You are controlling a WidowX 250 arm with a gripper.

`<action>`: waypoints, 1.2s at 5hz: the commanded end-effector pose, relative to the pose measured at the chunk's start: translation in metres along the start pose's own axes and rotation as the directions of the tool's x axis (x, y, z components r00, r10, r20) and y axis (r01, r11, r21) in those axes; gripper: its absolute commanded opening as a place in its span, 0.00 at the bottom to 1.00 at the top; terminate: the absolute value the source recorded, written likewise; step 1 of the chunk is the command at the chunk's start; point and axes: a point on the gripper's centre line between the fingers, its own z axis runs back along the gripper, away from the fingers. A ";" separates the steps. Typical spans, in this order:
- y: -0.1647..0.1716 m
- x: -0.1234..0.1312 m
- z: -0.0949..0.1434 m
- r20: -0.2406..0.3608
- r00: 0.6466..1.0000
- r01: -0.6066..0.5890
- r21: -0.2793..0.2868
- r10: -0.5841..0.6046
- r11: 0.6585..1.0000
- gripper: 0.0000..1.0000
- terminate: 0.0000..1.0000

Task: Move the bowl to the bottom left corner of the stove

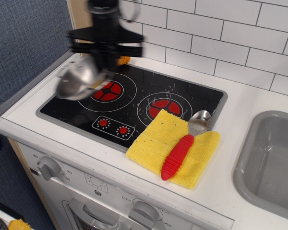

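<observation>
Most of the carry looks done: we see the gripper [102, 67], motion-blurred, clamped on the bowl [79, 82], holding it tilted above the left part of the stove [134, 108]. Lowering and release near the lower-left corner remain.

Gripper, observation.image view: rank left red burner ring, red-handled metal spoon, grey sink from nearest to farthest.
From the black gripper, which carries the shiny steel bowl over the black stove's left side:
1. Left red burner ring, just beside the gripper.
2. Red-handled metal spoon, on the yellow cloth, front right.
3. Grey sink, far right.
</observation>
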 end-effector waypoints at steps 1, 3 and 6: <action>0.028 0.015 -0.016 -0.008 1.000 -0.003 0.032 0.003 0.999 0.00 0.00; 0.043 0.011 -0.036 -0.077 0.997 -0.011 0.083 0.017 0.996 0.00 0.00; 0.035 0.006 -0.045 -0.108 0.994 0.016 0.057 -0.010 0.998 0.00 0.00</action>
